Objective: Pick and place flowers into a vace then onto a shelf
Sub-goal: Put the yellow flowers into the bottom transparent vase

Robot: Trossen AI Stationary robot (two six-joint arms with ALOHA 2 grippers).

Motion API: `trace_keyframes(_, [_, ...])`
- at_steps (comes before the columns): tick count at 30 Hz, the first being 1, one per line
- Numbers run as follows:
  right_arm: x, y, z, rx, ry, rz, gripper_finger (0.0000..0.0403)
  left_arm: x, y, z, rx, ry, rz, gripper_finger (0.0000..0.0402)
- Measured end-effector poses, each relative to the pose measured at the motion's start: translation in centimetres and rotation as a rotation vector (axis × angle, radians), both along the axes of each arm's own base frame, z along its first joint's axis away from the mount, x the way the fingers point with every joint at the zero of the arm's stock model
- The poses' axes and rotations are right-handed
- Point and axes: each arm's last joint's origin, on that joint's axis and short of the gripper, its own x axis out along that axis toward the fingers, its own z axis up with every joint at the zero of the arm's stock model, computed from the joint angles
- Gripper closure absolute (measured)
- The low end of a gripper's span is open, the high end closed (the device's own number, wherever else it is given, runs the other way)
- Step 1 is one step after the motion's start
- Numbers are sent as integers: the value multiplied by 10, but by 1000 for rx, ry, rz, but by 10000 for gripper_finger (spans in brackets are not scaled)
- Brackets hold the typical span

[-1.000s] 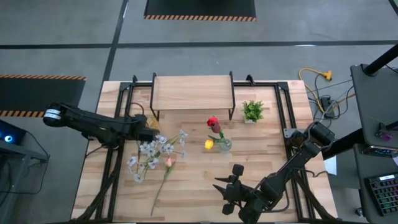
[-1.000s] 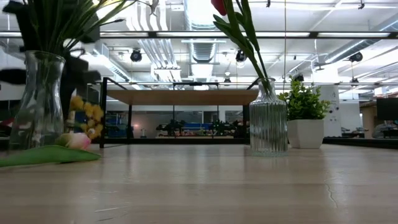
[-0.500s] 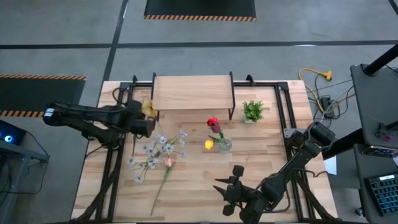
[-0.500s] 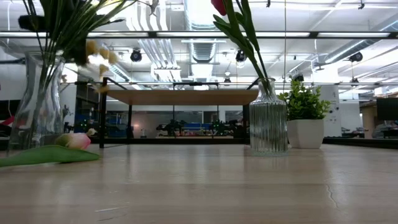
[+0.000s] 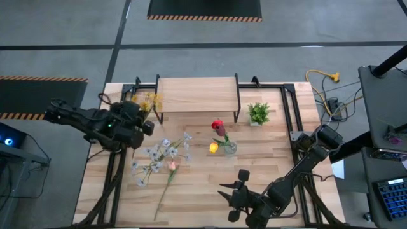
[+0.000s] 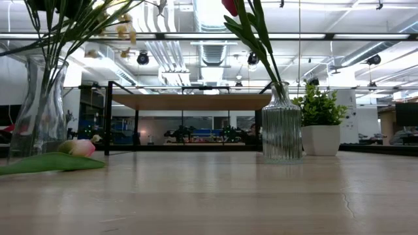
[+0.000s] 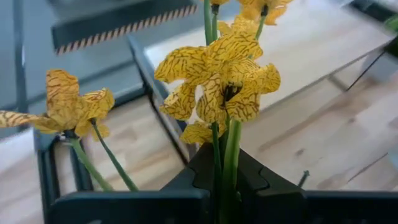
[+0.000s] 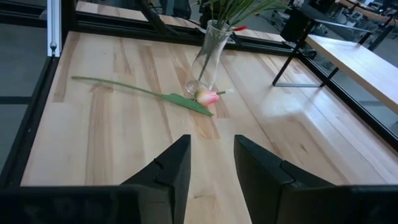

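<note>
Left gripper (image 7: 221, 186) clenched on yellow spray (image 7: 217, 74), stems upright | raised near table's back-left corner | vase (image 5: 159, 151) probably nearer front-right | right gripper (image 8: 211, 162) parked, parted.

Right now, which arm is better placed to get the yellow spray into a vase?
The left. Its gripper is already shut on the yellow spray, raised near the clear vase holding stems. The right gripper waits open at the table's near edge, holding nothing.

In the low view the red tulip's (image 6: 230, 6) head is cut by the top edge, as are the stems in the clear vase (image 6: 40, 104). The yellow spray's (image 7: 217, 74) stem ends hide between the left fingers (image 7: 186, 190).
</note>
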Motion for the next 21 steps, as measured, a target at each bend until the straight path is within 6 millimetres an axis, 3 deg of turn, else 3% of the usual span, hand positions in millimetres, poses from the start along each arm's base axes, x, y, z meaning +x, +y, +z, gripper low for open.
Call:
trace_keyframes(10, [0,0,0,3,-3,-1,291,-20,-8,10,57,-187,-95,400])
trace_keyframes(21, [2,2,3,39,-38,-1,291,-18,-24,21,115,-238,-279,400])
